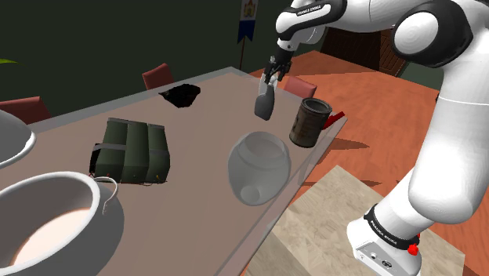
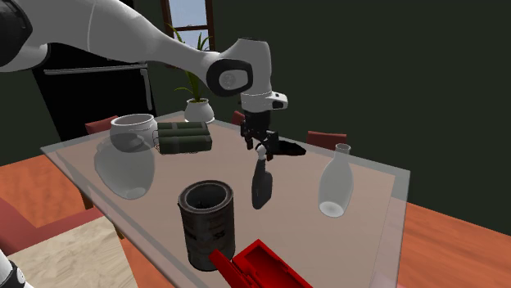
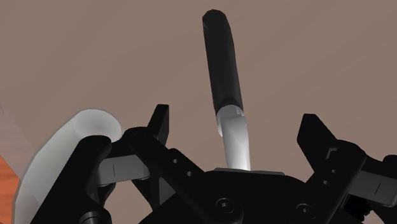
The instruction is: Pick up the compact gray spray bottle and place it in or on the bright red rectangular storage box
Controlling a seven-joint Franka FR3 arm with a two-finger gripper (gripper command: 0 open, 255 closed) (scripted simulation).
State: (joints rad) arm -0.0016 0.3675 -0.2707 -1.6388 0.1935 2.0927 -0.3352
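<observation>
The smooth brown bench (image 1: 182,221) stood in a dark room; above it the tool (image 1: 270,81) was apart around a slim dark bottle (image 1: 265,103).

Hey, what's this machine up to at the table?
A white robot arm holds its black gripper right over a dark grey spray bottle, which seems to stand on the table. In the wrist view the fingers stand apart on either side of the bottle's pale neck without touching it, so it is not gripped at this moment. The red box it is meant for lies beside the dark can at the table's edge.
</observation>
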